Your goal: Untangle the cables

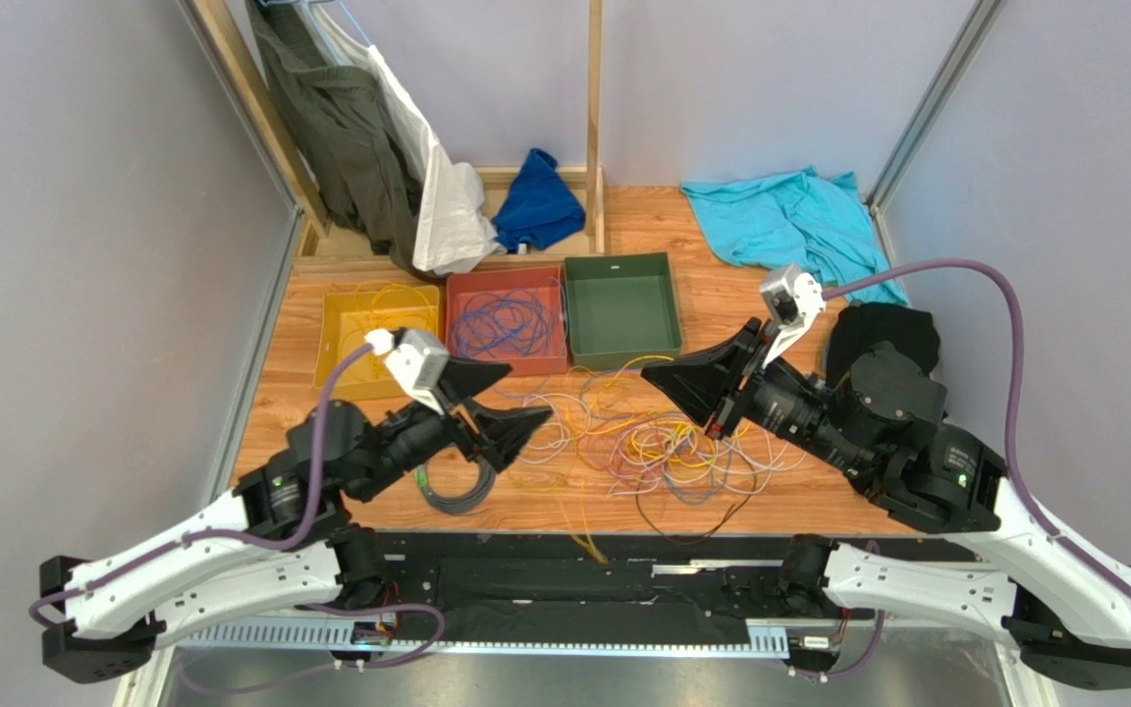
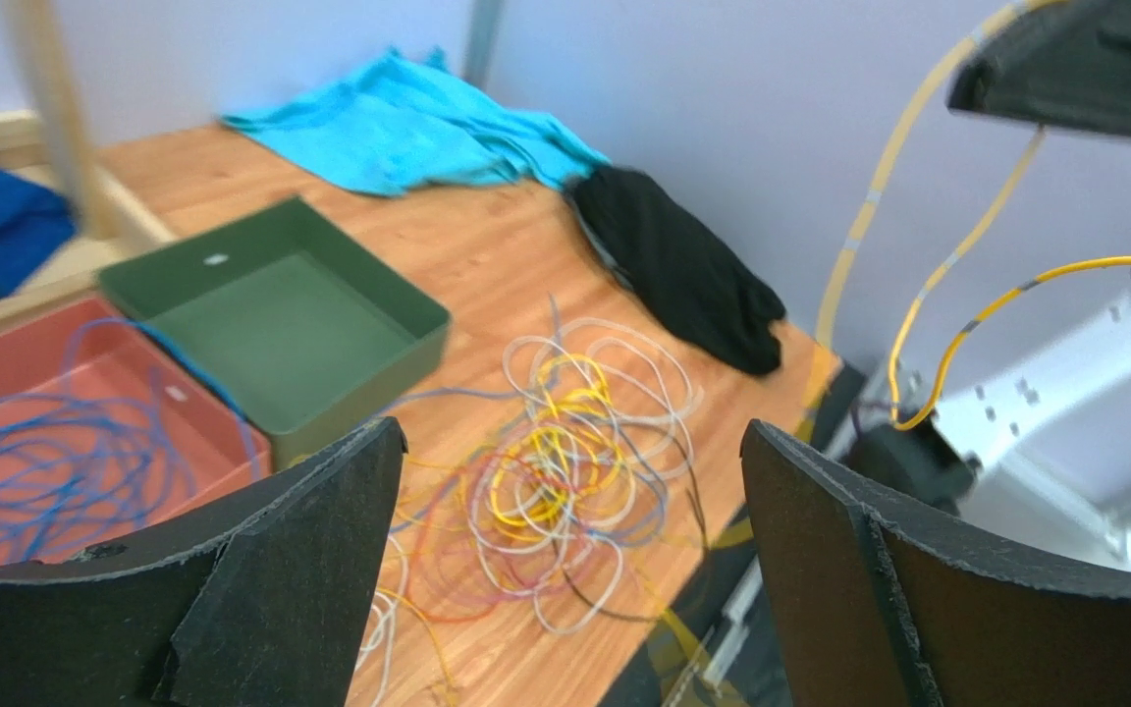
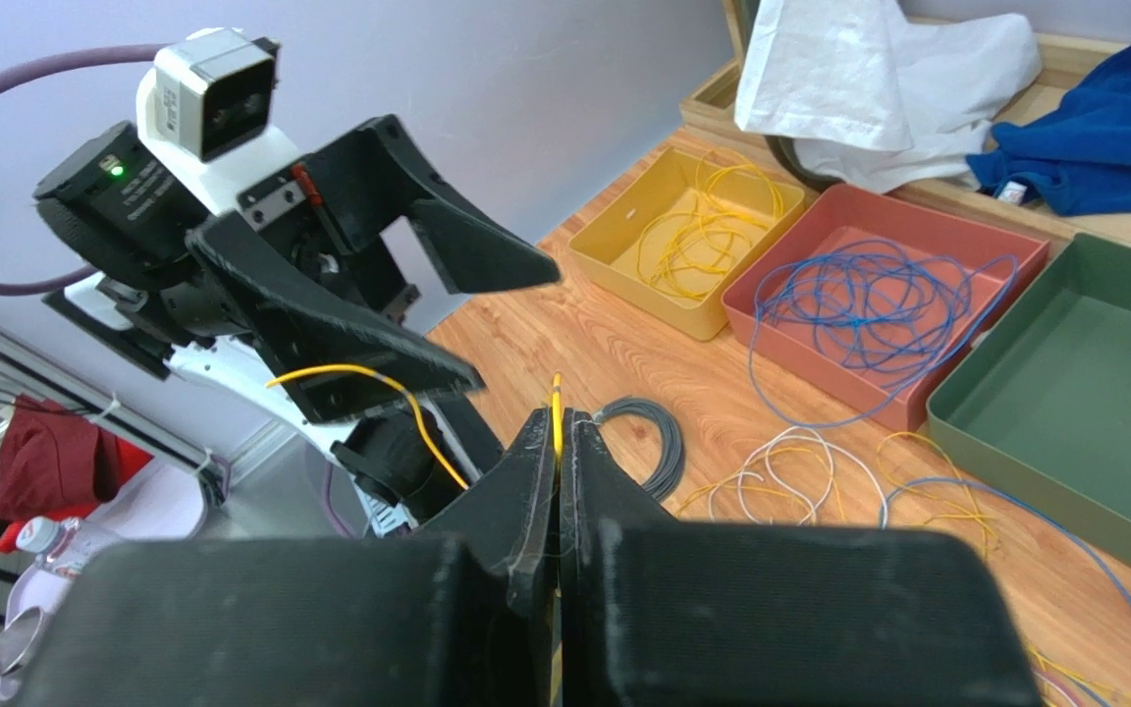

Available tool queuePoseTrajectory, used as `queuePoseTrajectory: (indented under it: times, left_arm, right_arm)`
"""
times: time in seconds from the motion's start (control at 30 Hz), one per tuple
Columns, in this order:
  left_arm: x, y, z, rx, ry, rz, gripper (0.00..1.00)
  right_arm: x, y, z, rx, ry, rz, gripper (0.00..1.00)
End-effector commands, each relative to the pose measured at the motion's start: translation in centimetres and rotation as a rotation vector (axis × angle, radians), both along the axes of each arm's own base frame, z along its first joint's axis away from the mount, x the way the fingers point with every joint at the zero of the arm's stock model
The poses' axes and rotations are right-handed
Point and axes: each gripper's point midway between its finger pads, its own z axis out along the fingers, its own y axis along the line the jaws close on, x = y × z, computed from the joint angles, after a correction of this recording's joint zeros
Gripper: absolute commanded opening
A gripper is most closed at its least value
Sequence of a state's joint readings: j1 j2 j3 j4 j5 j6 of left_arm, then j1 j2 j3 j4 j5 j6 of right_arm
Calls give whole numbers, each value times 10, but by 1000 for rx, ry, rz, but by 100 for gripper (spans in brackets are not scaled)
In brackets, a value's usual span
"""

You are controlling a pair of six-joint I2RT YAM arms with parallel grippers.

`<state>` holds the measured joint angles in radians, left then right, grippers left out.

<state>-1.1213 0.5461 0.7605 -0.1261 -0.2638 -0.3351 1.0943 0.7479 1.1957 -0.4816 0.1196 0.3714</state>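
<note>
Right tool (image 3: pixel 557 442) clamped on yellow cable (image 3: pixel 339 370); left tool (image 2: pixel 572 442) apart; tangle (image 1: pixel 668 442) between them.

Left gripper (image 2: pixel 569 442), jaws gaping wide; cables (image 2: pixel 557 479) tangled dead centre on the table (image 2: pixel 498 258), green tray (image 2: pixel 373 368) at ten o'clock.

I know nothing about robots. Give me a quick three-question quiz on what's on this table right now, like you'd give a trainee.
1. Fill in: the blue cables lie in the ___ tray.
2. True or false: the green tray is full of cables.
3. Which tool is shut on a yellow cable? A) the left tool B) the right tool C) both

Key:
1. Red: they lie in the red tray.
2. False: the green tray holds no cables.
3. B: the left tool is wide open.
</note>
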Motion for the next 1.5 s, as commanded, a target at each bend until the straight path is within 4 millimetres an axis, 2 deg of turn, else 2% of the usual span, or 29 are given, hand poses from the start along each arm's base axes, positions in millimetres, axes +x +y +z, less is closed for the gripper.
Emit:
queuePoseTrajectory:
  times: [0.0, 0.03, 0.07, 0.1, 0.13, 0.33, 0.67, 0.73, 0.83, 0.87, 0.93, 0.97, 1.0, 1.03, 1.07, 1.13, 1.17, 1.23, 1.27, 1.3, 1.33, 1.37, 1.4, 1.43, 1.47]
  left_arm:
    - [-26, -36, 32, -61, -154, -223, 94]
    - [-26, -40, 23, -61, -161, -234, 94]
    - [-28, -42, 24, -81, -179, -243, 95]
    - [-30, -40, 37, -142, -218, -244, 95]
    - [-32, -43, 30, -142, -223, -262, 96]
    - [-38, -64, 35, -145, -251, -343, 97]
    - [-23, -95, 25, -107, -250, -344, 95]
    - [-27, -101, 28, -107, -264, -374, 86]
    - [-26, -107, 22, -56, -255, -393, 16]
    - [-23, -104, 22, -43, -239, -374, 0]
    - [-12, -96, 13, 7, -192, -304, 0]
    - [-9, -86, 19, -2, -185, -262, 0]
    - [2, -76, 13, 34, -146, -184, 0]
    - [8, -67, 13, 44, -127, -142, 0]
    - [12, -55, 5, 84, -92, -100, 0]
    - [26, -33, 10, 94, -50, 16, 0]
    - [29, -22, 4, 125, -23, 48, 0]
    - [38, -6, 12, 122, 6, 121, 0]
    - [40, 1, 8, 149, 30, 145, 0]
    - [44, 10, 19, 130, 38, 191, 0]
    - [49, 19, 21, 135, 48, 232, 0]
    - [53, 27, 16, 171, 74, 265, 0]
    - [57, 37, 30, 147, 80, 312, 0]
    - [65, 48, 32, 154, 90, 361, 0]
    - [68, 55, 26, 188, 119, 391, 0]
  right_arm:
    - [-8, 7, 8, 44, 17, 52, 0]
    - [-9, 9, 9, 50, 24, 60, 0]
    - [-11, 10, 10, 54, 28, 76, 0]
    - [-12, 12, 10, 56, 32, 84, 0]
    - [-13, 13, 10, 57, 37, 91, 0]
    - [-20, 23, 8, 59, 57, 147, 0]
    - [-29, 36, 5, 79, 94, 223, 0]
    - [-30, 36, 5, 79, 95, 225, 0]
    - [-27, 32, 2, 68, 86, 201, 0]
    - [-26, 29, 0, 65, 85, 187, 0]
    - [-23, 27, -6, 57, 85, 168, 0]
    - [-21, 24, -8, 54, 82, 148, 2]
    - [-19, 24, -18, 33, 93, 138, 13]
    - [-16, 24, -23, 21, 98, 126, 38]
    - [-15, 23, -28, 9, 105, 116, 48]
    - [-6, 22, -45, -24, 125, 68, 66]
    - [-2, 21, -52, -34, 133, 45, 69]
    - [1, 22, -65, -57, 147, 28, 73]
    - [4, 21, -68, -64, 149, 12, 74]
    - [4, 21, -72, -71, 156, 5, 75]
    - [5, 21, -77, -85, 163, 0, 77]
    - [8, 19, -81, -92, 167, -18, 77]
    - [9, 18, -86, -104, 177, -28, 77]
    - [9, 16, -92, -118, 184, -34, 77]
    - [8, 15, -96, -123, 189, -36, 77]
